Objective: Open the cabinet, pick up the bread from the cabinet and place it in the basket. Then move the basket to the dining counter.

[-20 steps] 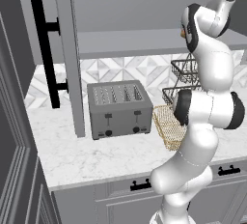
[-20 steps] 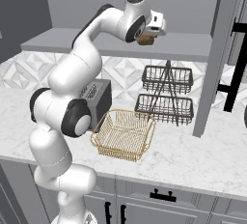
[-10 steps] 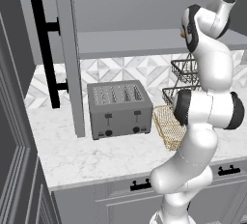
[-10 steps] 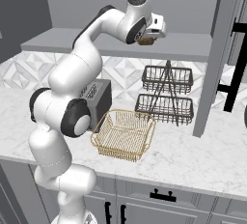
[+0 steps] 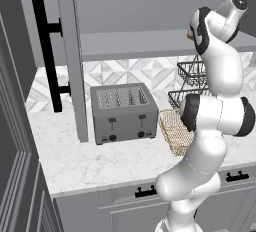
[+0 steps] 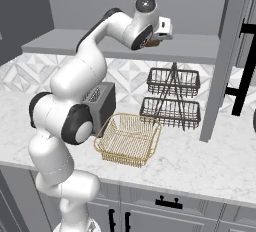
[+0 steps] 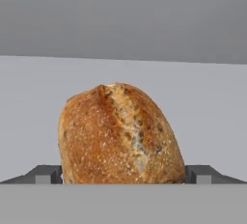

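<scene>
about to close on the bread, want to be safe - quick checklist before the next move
1. Cabinet door swung open, shelf reachable: ok.
2. Bread centred ahead of the gripper, resting on the shelf: ok.
3. Jaws open, one finger tip showing on each side of the loaf: ok.
4. Fingers far enough along the loaf for a firm grip: cannot tell.
5. Basket upright on the worktop beside the toaster, ready to receive: ok.
6. Wire rack clear of the path down to the basket: cannot tell.

I count one golden-brown crusty bread roll (image 7: 119, 135), one golden wire-mesh basket (image 6: 128, 138), one grey four-slot toaster (image 5: 123, 112), one dark two-tier wire rack (image 6: 171, 97), and two open grey cabinet doors (image 5: 72, 56)
</scene>
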